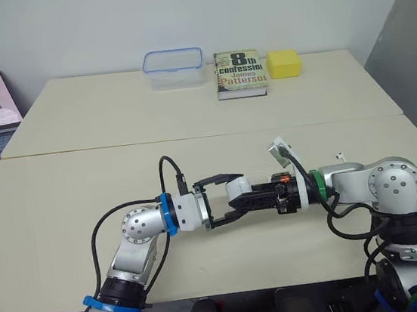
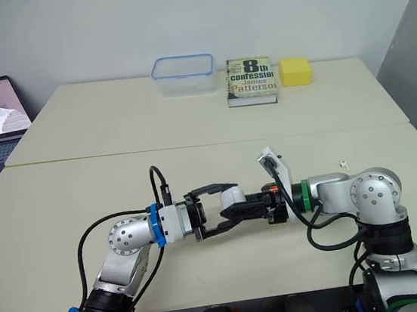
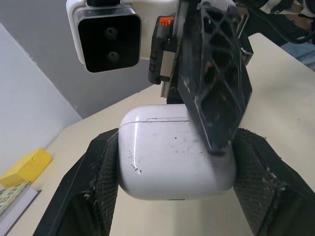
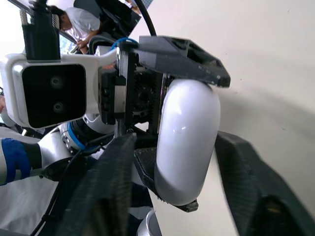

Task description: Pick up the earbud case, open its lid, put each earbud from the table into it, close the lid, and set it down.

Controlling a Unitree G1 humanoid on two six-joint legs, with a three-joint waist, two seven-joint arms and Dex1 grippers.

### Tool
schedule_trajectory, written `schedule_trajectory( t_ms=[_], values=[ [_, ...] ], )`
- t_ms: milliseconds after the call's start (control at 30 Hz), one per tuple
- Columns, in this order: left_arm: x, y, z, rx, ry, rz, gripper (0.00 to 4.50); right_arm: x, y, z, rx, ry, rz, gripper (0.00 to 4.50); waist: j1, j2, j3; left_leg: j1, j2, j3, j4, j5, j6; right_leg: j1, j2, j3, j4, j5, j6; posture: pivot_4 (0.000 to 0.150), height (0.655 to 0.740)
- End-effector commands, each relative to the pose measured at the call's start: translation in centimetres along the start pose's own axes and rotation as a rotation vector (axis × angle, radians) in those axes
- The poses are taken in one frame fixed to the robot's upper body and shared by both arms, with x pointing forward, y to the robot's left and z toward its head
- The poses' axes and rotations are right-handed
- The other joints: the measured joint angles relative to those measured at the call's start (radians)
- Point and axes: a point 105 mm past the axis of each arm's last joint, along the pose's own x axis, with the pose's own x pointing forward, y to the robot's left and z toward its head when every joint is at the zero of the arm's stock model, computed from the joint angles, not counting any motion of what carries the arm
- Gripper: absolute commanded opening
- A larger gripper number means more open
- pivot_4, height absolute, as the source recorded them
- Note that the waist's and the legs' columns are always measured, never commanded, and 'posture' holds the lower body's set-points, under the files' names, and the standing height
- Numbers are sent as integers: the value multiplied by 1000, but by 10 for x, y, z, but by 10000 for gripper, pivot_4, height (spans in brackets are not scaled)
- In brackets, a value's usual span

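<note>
Over beige table [image 1: 83, 186], left claw [image 1: 235, 196] clamps the scuffed white closed earbud case [image 3: 167, 157]; right claw [image 4: 174, 141] spread.

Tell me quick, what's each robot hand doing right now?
Left gripper: shut on the earbud case.
Right gripper: open, one finger on each side of the case, not squeezing it.

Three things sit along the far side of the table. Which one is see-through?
The plastic box with the blue rim, leftmost of the three. The book beside it and the yellow block are both solid.
</note>
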Motion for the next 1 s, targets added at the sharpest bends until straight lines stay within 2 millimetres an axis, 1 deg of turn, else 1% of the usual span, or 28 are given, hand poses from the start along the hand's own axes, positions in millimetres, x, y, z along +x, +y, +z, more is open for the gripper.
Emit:
schedule_trajectory(
  t_ms=[33,67,333,400,433,500,533,600,633,733,800,833,867,933,1000],
  values=[
    [3,4,7,38,-29,14,28035,0,4,7,-24,-20,12,10670,0,0,0,0,0,0,0,0,0,0,0,0,0,0,0,1500,7391],
    [3,4,7,39,-29,16,28035,0,4,7,-23,-21,13,8190,0,0,0,0,0,0,0,0,0,0,0,0,0,0,0,1500,7391],
    [5,4,8,42,-51,21,28035,0,6,11,-18,-32,32,8286,0,0,0,0,0,0,0,0,0,0,0,0,0,0,0,1500,7391],
    [4,6,7,17,-43,26,35357,-1,6,12,-19,-31,35,8286,0,0,0,0,0,0,0,0,0,0,0,0,0,0,0,1500,7391],
    [4,5,5,14,-34,18,37668,-1,6,12,-20,-30,35,8285,0,0,0,0,0,0,0,0,0,0,0,0,0,0,0,1500,7391],
    [2,4,0,15,1,-2,43759,-2,7,12,-25,-26,37,8285,0,0,0,0,0,0,0,0,0,0,0,0,0,0,0,1500,7391],
    [1,2,-3,-2,23,-18,45000,-2,7,13,-27,-25,36,8285,-1,0,0,0,0,0,0,0,0,0,0,0,0,0,0,1500,7391],
    [-3,0,-10,-52,67,-47,45000,-3,7,14,-38,-20,31,8284,-2,0,0,0,0,0,0,0,0,-1,0,0,0,0,0,1500,7391],
    [-8,0,-14,-99,102,-52,45000,-5,6,15,-57,-12,15,8285,-3,0,0,0,0,0,0,0,0,-1,1,0,0,0,0,1500,7391],
    [-25,7,-23,-237,211,-40,45000,-20,-1,15,-226,77,-113,8284,-4,1,1,-1,0,0,0,0,0,-2,1,0,1,0,0,1500,7391],
    [-31,11,-25,-336,254,-25,45000,-31,-11,13,-352,145,-196,8284,-4,2,1,-2,0,-1,0,0,0,-3,0,0,0,-2,3,1500,7391],
    [-33,13,-24,-389,272,-29,45000,-37,-17,12,-447,197,-245,8284,-5,2,1,-3,0,0,0,0,0,-3,0,0,0,-3,5,1500,7391],
    [-34,14,-23,-441,296,-33,45000,-44,-22,10,-553,260,-283,8284,-5,3,2,-3,0,0,0,0,0,-4,0,0,-1,-3,5,1500,7391],
    [-30,16,-15,-483,315,-57,45000,-52,-26,6,-715,366,-308,8284,-6,3,2,-3,0,0,0,0,0,-4,1,-1,-1,-3,5,1500,7391],
    [-21,17,-7,-485,319,-80,45000,-56,-28,5,-819,431,-317,8284,-11,3,2,-3,1,0,-1,0,0,-5,1,-1,-1,-3,6,1500,7391]
  ],
)
